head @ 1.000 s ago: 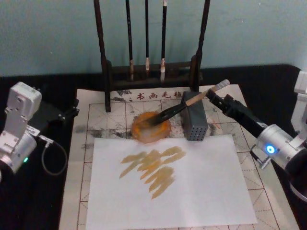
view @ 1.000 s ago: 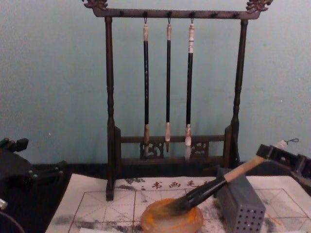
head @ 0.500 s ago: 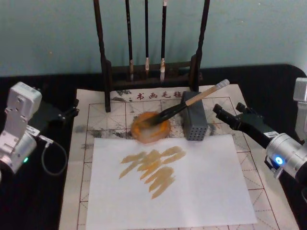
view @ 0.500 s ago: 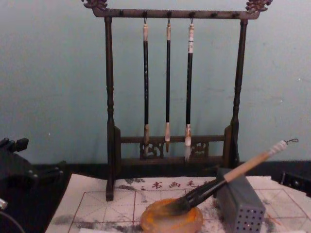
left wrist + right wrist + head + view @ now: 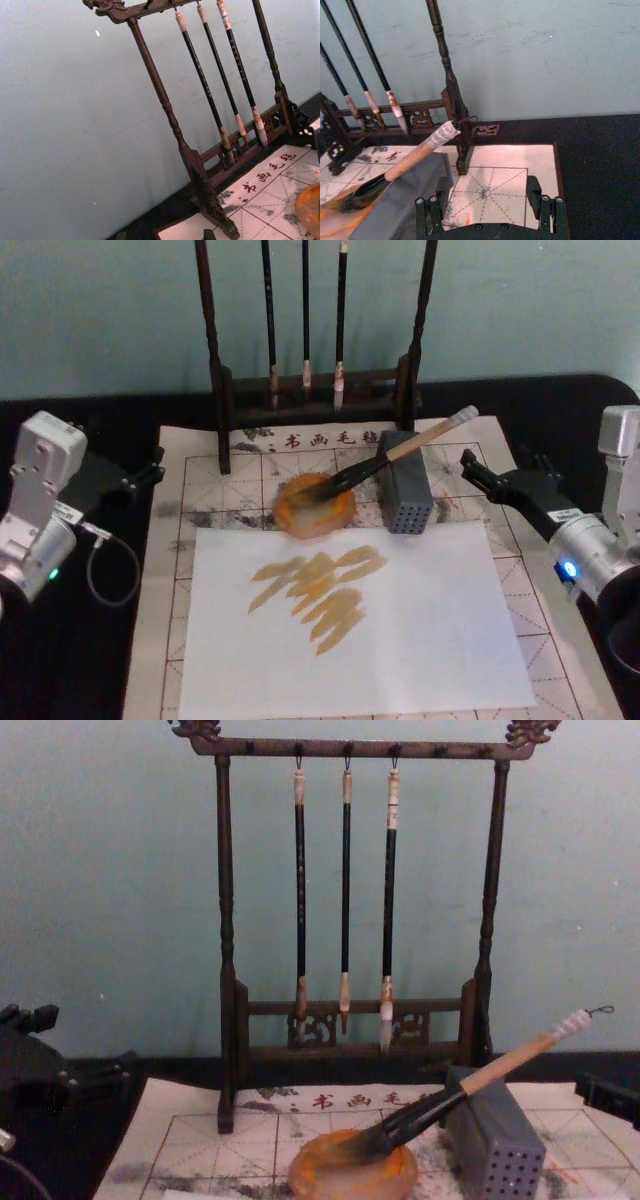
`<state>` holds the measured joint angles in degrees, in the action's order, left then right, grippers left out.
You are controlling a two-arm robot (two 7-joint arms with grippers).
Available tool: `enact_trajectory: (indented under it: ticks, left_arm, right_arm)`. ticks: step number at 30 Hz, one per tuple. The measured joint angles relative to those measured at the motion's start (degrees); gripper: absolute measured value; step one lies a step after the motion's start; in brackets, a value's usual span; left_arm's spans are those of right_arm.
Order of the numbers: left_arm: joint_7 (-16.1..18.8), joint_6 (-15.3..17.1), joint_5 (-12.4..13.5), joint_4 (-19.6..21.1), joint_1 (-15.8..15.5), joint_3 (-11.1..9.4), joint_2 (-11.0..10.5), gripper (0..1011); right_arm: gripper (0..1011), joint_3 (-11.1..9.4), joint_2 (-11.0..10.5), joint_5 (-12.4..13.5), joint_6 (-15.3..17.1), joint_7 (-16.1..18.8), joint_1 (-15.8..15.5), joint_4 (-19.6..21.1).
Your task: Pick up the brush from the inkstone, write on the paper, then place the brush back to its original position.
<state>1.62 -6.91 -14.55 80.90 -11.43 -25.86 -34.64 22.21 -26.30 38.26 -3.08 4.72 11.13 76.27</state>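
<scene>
**Brush resting, right gripper empty**

The brush (image 5: 385,457) lies with bristles in the inkstone (image 5: 314,504) and handle on the grey block (image 5: 403,496), so it cannot roll. At 3 o'clock, the right gripper (image 5: 497,481) is open, holding nothing. The left gripper (image 5: 150,472) is parked at 9 o'clock. The paper (image 5: 420,620) carries amber strokes.

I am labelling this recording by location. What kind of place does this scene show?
Probably a calligraphy practice table set up for a robot: a wooden rack of hanging brushes, a gridded practice paper with red characters, and the brush resting on the inkstone.
</scene>
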Motion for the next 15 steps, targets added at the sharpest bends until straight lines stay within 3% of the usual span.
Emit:
enact_trajectory:
  ticks: [8,15]
  left_arm:
    - [0.0,0.0,0.0,0.0,0.0,0.0,0.0,1001]
    - [0.0,0.0,0.0,0.0,0.0,0.0,0.0,1001]
  right_arm:
    - [1000,-0.4,2.1,-1.8,-1.0,-0.4,0.9,-2.3]
    - [1000,-0.4,1.9,-1.7,-1.0,-0.3,0.9,-2.2]
